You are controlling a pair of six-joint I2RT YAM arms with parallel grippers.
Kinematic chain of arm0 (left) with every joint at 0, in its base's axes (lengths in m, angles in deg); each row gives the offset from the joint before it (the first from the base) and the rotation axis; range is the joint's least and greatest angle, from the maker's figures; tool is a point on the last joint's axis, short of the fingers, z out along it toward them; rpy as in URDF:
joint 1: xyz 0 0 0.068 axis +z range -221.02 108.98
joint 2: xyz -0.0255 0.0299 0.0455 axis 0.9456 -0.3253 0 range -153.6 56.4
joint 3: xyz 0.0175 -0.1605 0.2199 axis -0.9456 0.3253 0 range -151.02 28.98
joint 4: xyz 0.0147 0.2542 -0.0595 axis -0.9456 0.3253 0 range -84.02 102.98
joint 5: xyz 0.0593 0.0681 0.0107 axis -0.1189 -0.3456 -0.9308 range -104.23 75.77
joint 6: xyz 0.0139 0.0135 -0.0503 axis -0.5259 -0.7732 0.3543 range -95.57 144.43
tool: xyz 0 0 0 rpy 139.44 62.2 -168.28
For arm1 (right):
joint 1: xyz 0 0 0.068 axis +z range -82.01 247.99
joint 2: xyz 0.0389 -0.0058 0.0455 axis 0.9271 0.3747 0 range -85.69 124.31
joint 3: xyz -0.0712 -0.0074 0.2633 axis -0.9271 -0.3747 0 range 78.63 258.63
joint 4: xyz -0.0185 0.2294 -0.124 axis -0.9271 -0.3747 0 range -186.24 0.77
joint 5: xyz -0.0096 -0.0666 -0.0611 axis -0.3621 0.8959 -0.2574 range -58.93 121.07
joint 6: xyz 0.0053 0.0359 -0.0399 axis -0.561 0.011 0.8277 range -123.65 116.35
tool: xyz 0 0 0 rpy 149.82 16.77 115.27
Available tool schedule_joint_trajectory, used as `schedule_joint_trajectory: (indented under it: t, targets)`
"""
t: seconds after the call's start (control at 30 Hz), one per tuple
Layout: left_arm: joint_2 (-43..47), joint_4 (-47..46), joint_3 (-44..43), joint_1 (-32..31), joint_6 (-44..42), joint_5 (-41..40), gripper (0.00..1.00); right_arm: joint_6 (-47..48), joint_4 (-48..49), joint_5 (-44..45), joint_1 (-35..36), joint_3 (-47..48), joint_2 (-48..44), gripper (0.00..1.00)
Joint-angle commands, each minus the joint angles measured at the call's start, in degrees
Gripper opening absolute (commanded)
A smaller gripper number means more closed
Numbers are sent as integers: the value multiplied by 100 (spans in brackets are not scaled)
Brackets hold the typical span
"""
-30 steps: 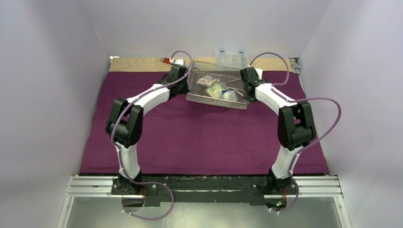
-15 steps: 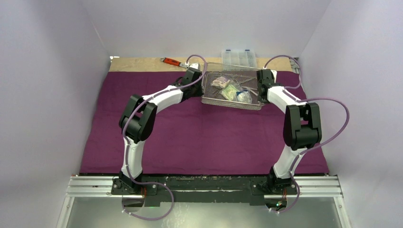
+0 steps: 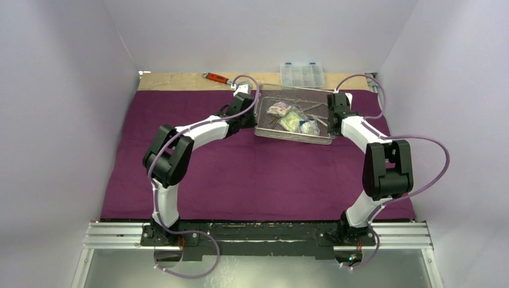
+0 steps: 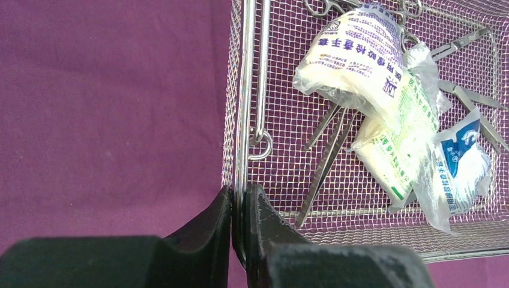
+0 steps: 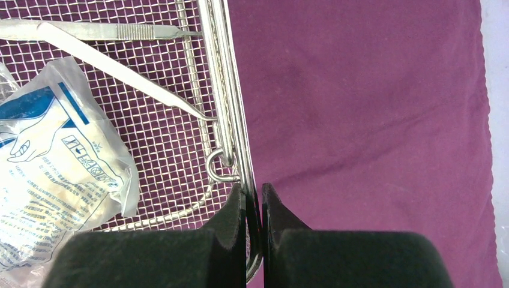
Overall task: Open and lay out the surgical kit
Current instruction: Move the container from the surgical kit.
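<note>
there, rectangular wire-mesh tray (image 3: 292,138) on cloth (image 3: 258,174)

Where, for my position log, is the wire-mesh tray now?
In the top view, the wire-mesh tray is over the far middle of the purple cloth, just nearer than the clear compartment box, its two end rims pinched in the left and right jaws.

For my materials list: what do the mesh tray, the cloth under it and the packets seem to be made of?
Wire-mesh tray: bright metal, likely steel; shiny woven wires and rod rim. Purple cloth: matte fabric, probably woven; soft creases. Packets: thin clear plastic film, glossy, crinkled, printed.
</note>
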Motion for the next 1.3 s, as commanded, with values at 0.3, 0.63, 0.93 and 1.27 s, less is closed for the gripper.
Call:
schedule_joint_trajectory:
  t: [0.3,0.63,0.93,1.27]
  targets:
    - [84,16,-886,-176,-178,401,0,118,1422,1706,-1071,367,208,0]
    - [-601,337,-1209,-395,129,785,0,1460,2504,1189,-1281,482,691,0]
    - [-782,531,-1405,-397,63,868,14,1447,2506,954,-1298,420,846,6]
    - [-418,872,-1465,-281,-87,289,40,1128,2220,877,-1308,468,568,38]
